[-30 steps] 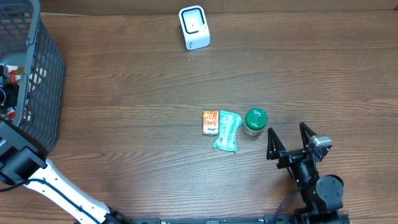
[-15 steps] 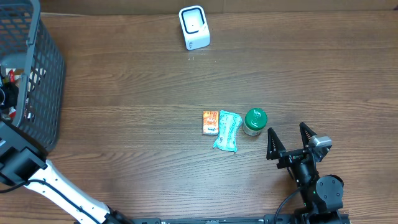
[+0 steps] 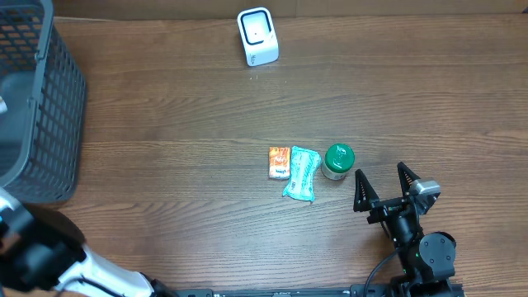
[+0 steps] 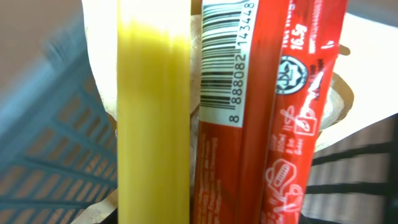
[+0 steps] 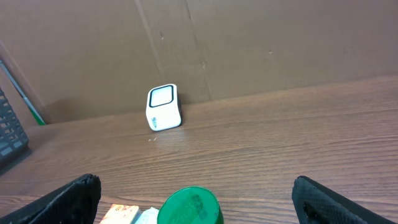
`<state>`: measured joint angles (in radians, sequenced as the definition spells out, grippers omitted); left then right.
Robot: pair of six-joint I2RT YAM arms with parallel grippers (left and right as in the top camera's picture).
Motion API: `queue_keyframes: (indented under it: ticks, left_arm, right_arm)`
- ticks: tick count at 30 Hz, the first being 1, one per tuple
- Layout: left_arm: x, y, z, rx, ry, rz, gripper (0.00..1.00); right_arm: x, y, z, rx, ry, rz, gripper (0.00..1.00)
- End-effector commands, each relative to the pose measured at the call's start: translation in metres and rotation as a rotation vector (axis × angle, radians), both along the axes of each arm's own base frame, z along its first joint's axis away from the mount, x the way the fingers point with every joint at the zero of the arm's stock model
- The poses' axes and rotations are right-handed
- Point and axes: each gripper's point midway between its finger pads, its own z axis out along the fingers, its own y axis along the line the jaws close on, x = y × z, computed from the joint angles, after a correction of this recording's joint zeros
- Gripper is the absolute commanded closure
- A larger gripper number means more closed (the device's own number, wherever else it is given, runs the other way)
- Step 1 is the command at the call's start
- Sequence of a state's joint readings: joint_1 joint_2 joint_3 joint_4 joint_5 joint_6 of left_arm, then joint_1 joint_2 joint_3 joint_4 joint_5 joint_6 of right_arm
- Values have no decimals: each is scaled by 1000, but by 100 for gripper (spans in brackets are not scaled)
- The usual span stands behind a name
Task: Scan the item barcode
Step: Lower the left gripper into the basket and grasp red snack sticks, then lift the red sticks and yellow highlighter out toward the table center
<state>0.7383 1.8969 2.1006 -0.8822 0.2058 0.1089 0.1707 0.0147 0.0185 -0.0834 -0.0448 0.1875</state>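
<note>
Showing a glossy red sachet point(image 4: 273, 137), barcoded, beside a smooth yellow stick point(image 4: 152, 124), against the lattice basket point(image 4: 50, 162) at the worktop's left edge. Left gripper holding the packets; right gripper point(image 3: 384, 183) gaping wide.

We see a brown wood tabletop point(image 3: 165, 124) with grain lines, not very shiny. The basket point(image 3: 58, 91) is dark plastic mesh. The scanner point(image 3: 257, 36) is smooth white plastic. The red wrapper point(image 4: 273, 124) is shiny, and the yellow wrapper point(image 4: 152, 124) looks smooth. The teal pouch point(image 3: 302, 173) looks crinkly.
</note>
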Motion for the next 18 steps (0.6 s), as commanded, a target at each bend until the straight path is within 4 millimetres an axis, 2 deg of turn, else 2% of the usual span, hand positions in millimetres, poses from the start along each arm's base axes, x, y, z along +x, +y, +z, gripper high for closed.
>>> queue_keyframes:
  ticks: [1,3,5,9,10,13,18]
  left_arm:
    - [-12,-41,69,14,-142,22,82]
    - [-19,-69,88,-12,-176,11,83]
    - [-25,-103,97,-51,-177,-24,83]
    - [-32,-170,91,-116,-102,-113,82]
    - [-32,-189,85,-145,-73,-146,83]
    - [-34,-241,57,-229,53,-240,95]
    - [-38,-321,-8,-301,288,-399,95]
  right_arm:
    - [0,-2,-2,7,-2,-10,0]
    - [0,-2,-2,7,-2,-10,0]
    - [0,-2,-2,7,-2,-10,0]
    - [0,-2,-2,7,-2,-10,0]
    - [0,-2,-2,7,-2,-10,0]
    - [0,-2,-2,7,-2,-10,0]
    - [0,-2,-2,7,-2,-10,0]
